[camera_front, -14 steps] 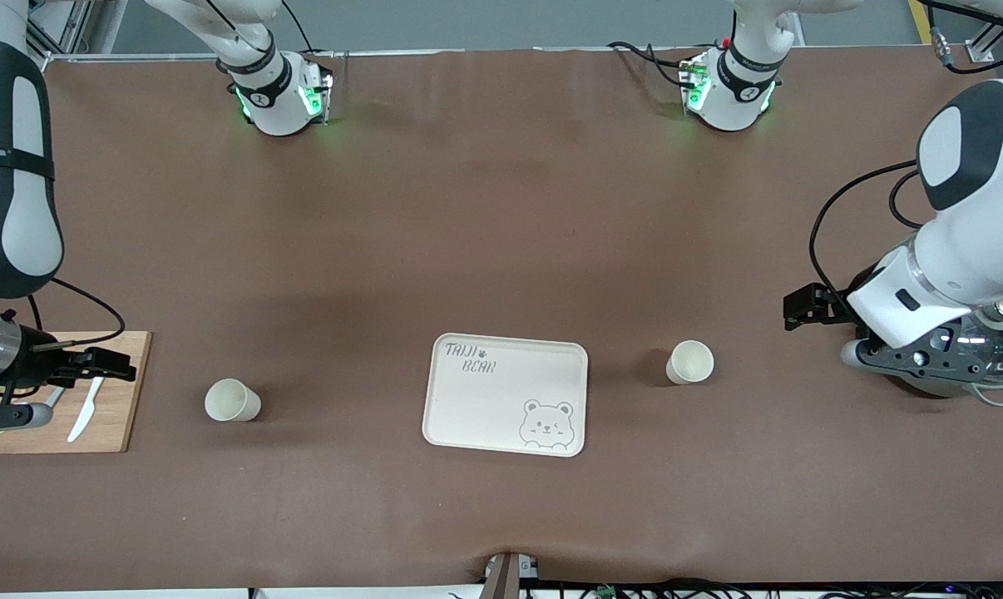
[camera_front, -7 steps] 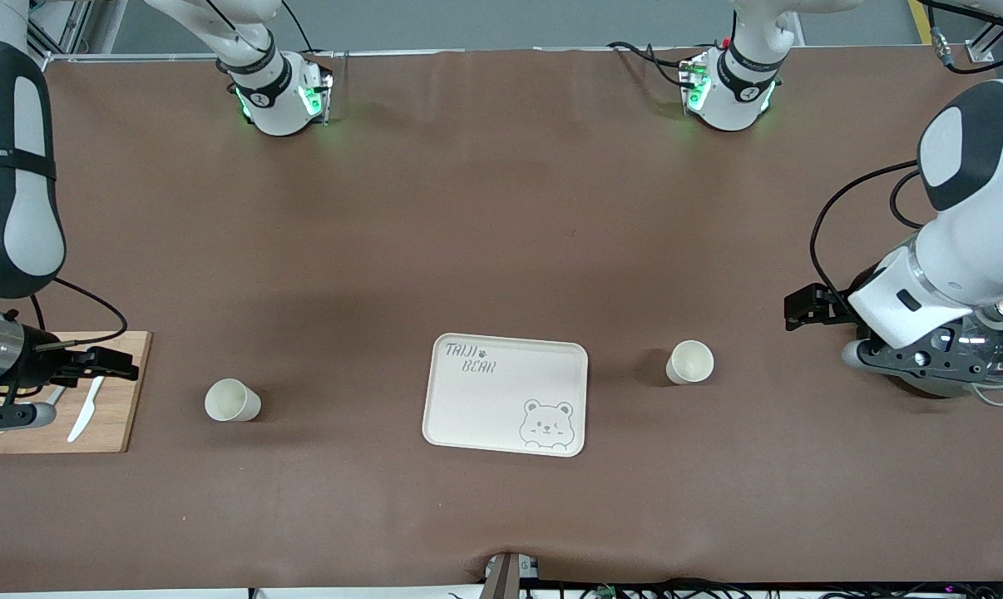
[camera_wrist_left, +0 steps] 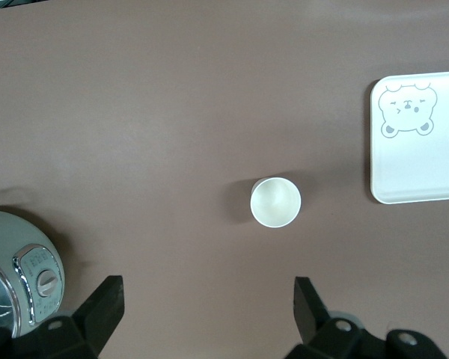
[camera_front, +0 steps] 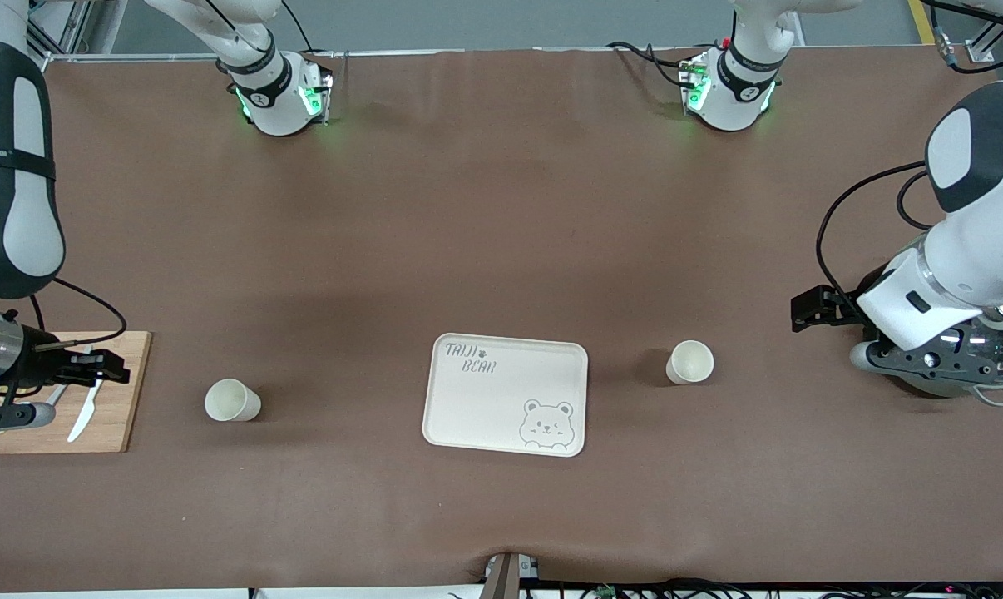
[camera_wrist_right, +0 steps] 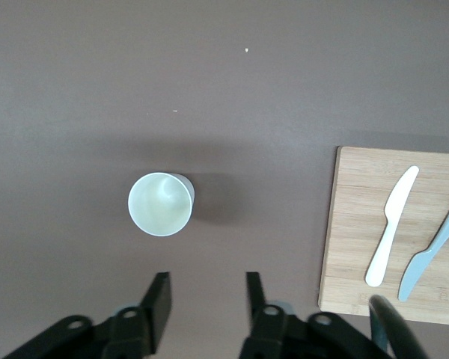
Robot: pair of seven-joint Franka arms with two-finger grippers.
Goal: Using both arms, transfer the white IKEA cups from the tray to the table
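Note:
Two white cups stand upright on the brown table, one on each side of the bear tray [camera_front: 506, 394]. One cup [camera_front: 232, 400] is toward the right arm's end; it also shows in the right wrist view [camera_wrist_right: 161, 203]. The other cup [camera_front: 689, 362] is toward the left arm's end; it also shows in the left wrist view [camera_wrist_left: 275, 202]. My right gripper [camera_front: 98, 366] [camera_wrist_right: 207, 293] is open and empty, over the wooden board's edge, apart from its cup. My left gripper [camera_front: 811, 309] [camera_wrist_left: 207, 299] is wide open and empty, between its cup and the appliance.
A wooden board [camera_front: 111, 420] [camera_wrist_right: 359, 247] with a white knife [camera_wrist_right: 389, 224] and a grey-blue knife [camera_wrist_right: 432, 250] lies at the right arm's end. A pale green appliance [camera_front: 967, 353] [camera_wrist_left: 15, 280] stands at the left arm's end, under the left arm.
Both grippers have stayed about where they were, away from their cups, toward their own ends of the table. The cups and the tray have not moved.

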